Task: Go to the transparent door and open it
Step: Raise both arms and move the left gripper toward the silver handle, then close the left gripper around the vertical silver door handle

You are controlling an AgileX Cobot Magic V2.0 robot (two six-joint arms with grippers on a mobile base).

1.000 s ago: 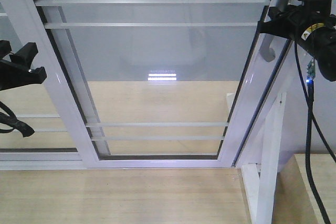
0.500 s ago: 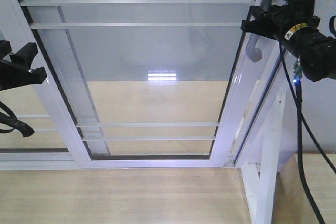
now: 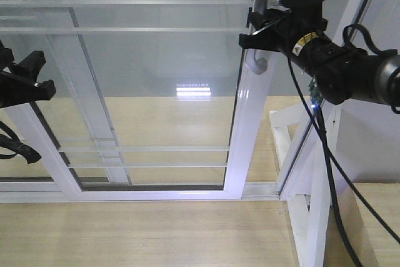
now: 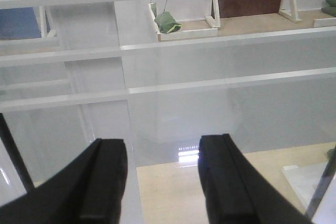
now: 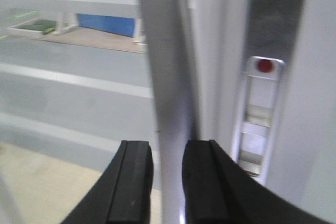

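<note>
Right, door [image 3: 240, 136] sits dead ahead, partway left of jamb [image 3: 299, 148]; right gripper [image 5: 168, 182] is clamped on its handle [image 3: 258, 62]. Pull level and straight left, no twist, or the grip slips. Left gripper [image 4: 160, 182] is spread, empty.

On the transparent door [image 3: 156, 92], right pincer [image 3: 249, 32] straddles the handle [image 3: 257, 64] at right, left pincer [image 3: 28, 79] far left
</note>
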